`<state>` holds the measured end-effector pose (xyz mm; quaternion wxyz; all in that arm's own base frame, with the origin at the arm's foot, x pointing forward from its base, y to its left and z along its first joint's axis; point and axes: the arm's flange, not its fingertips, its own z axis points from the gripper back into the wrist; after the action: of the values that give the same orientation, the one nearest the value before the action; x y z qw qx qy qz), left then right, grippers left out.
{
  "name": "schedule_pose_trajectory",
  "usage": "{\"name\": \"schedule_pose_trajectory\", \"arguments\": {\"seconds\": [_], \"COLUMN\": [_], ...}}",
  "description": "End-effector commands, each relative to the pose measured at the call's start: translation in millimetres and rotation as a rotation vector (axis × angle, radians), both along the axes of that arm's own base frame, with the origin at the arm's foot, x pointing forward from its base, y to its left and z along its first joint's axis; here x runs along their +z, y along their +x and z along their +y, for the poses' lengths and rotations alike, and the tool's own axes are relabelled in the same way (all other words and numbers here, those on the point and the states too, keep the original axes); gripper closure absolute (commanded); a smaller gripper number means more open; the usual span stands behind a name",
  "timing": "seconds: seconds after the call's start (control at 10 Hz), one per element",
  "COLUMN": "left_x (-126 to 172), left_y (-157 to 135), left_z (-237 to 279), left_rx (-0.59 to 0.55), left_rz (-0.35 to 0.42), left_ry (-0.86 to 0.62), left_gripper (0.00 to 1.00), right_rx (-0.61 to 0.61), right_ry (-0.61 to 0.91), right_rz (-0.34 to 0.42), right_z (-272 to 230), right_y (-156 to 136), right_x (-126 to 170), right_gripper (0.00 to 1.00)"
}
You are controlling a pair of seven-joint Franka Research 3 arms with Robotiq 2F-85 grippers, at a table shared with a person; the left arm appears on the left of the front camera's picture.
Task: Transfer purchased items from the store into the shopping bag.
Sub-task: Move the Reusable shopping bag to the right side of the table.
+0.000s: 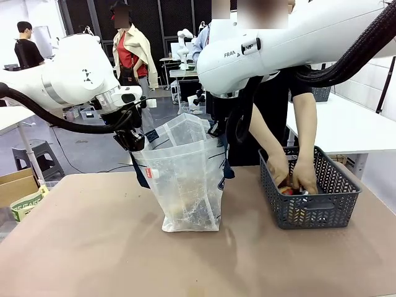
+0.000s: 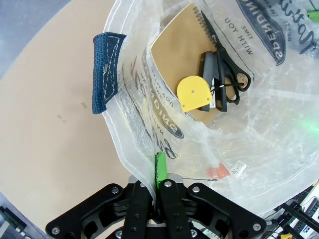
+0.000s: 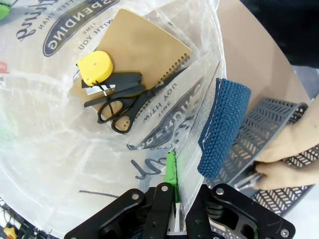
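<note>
Table [image 1: 93, 253], shopping bag [image 1: 185, 179] in left gripper [image 2: 159, 167], right gripper [image 3: 172, 169]

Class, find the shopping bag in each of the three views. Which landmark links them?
Front view: the bag stands upright at the centre, on the table.
Left wrist view: the bag spreads across the right, seen from above into its open mouth.
Right wrist view: the bag spreads across the left.
Shared landmark: the brown table beside it.

Upright shopping bag [image 1: 185, 179] — items [image 2: 194, 93] inside
</note>
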<state>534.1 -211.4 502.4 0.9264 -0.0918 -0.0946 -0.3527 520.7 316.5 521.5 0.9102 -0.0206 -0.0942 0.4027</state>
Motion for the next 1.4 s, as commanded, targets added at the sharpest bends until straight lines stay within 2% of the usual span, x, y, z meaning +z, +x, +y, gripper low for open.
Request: {"name": "schedule_pose_trajectory", "arguments": {"seconds": [0.0, 1.3], "left_x": [0.8, 0.8], "left_y": [0.3, 0.3], "left_z": [1.7, 1.7], "left_rx": [0.006, 0.006], "left_rz": [-0.001, -0.001], "left_ry": [-0.001, -0.001], "left_gripper": [1.00, 1.00], "right_rx": [-0.002, -0.002], "right_ry": [0.001, 0.001], "right_rz": [-0.003, -0.003], "right_z": [-1.4, -1.4], "right_y": [0.6, 0.6], "right_x": [0.7, 0.7], "right_gripper": [1.00, 1.00]}}
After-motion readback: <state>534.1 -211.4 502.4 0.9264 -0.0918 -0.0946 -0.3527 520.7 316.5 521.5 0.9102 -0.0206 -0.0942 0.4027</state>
